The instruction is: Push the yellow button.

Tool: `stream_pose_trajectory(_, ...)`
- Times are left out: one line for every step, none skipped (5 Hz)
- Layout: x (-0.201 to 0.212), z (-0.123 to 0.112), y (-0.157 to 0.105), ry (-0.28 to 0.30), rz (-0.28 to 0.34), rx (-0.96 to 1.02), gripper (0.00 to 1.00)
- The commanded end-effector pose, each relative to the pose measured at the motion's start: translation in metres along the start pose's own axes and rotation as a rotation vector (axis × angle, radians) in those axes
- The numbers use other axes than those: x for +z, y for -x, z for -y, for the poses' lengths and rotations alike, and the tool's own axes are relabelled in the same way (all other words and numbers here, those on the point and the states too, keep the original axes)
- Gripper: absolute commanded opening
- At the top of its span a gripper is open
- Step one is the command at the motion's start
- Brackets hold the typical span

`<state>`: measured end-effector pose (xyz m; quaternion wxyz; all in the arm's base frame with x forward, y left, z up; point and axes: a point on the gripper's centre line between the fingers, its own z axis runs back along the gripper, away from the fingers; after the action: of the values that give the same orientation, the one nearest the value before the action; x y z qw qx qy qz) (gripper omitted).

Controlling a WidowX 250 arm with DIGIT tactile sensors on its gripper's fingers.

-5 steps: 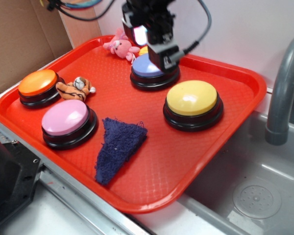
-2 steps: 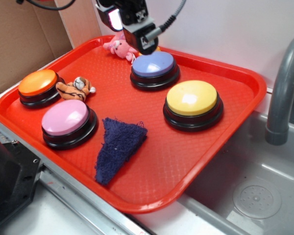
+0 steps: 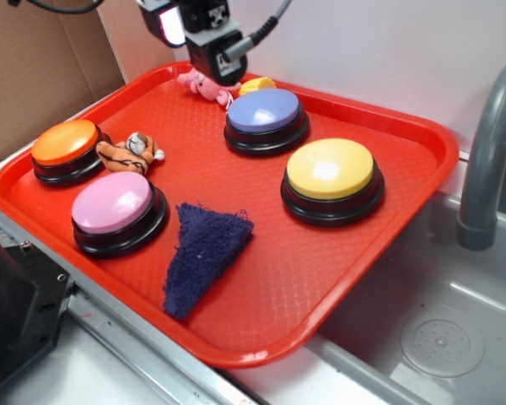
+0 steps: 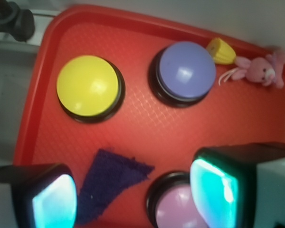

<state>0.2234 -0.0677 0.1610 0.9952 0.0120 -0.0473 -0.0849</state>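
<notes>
We see our fingers spread apart with nothing between them, raised above the far left corner of the shallow red plastic tray. The large round button with the glossy yellow dome on a black base sits well apart from the fingers, toward the tray's right side, untouched. Nearer the fingers lie the round blue-purple button, the small pink plush rabbit and a small yellow toy piece. In the wrist view, a dark blue cloth scrap and a pink button show between the fingers.
</notes>
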Motion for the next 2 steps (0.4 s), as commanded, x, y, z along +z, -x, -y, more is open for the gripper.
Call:
stream_pose_trajectory(0.0196,0.0015,0.0001,0.0,0.033,0.02,1.0)
stream_pose_trajectory(0.0235,-0.0001,0.0039,-0.004,0.033,0.031,1.0)
